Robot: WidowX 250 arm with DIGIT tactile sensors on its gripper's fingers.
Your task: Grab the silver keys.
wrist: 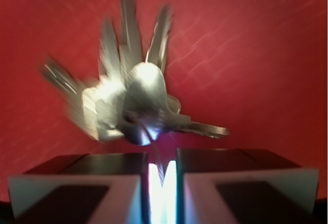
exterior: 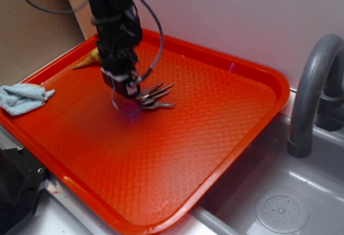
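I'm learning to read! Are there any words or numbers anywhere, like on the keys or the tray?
No words or numbers can be read anywhere.
Silver keys: too blurred to tell if anything is stamped on them.
Orange tray: only a bumpy pattern, no text.
Gripper, blue cloth, faucet: no labels visible.

The gripper (exterior: 129,88) hangs over the middle of the orange tray (exterior: 215,138), seemingly pinching the wire ring of the silver keys (exterior: 156,98). Their blades fan toward the grey faucet (exterior: 312,95). A blue cloth (exterior: 21,98) drapes over the tray's left rim
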